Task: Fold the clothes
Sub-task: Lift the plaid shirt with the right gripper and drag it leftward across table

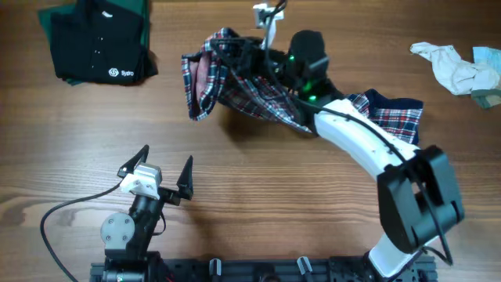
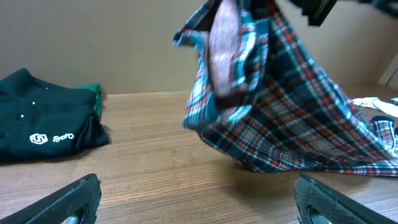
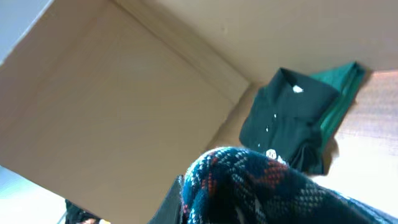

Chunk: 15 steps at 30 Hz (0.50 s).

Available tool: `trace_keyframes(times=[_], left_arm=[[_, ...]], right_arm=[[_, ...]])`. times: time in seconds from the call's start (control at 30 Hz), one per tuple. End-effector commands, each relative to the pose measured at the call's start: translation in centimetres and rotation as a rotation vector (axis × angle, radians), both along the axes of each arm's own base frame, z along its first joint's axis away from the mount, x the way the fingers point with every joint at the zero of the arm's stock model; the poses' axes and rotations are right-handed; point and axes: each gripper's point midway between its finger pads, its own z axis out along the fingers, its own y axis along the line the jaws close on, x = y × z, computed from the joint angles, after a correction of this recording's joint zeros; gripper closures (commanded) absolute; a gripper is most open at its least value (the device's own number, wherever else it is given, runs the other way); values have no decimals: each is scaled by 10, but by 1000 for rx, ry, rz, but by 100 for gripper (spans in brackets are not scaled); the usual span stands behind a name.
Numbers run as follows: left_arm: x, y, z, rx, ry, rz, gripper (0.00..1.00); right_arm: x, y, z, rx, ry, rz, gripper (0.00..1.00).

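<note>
Overhead: one plaid shirt (image 1: 235,86), one black garment (image 1: 98,47), one pale cloth (image 1: 458,66).

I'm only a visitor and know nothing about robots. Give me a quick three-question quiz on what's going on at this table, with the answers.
1. Fill in: the folded black garment with the white logo lies at the far ___ of the table, by the robot's own sides.
2. Which thing is the right gripper shut on? A the black garment; B the plaid shirt; C nothing.
3. True or false: the left gripper is open and holds nothing.
Key: 1 left; 2 B; 3 true.
</note>
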Motion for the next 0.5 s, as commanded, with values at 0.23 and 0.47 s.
trace_keyframes(times=[0.23, 0.47], left_arm=[[1, 3, -1, 12, -4, 13, 0], [1, 3, -1, 12, -4, 13, 0]], right_arm=[[-29, 54, 3, -8, -66, -2, 87], [-43, 69, 4, -12, -84, 18, 91]])
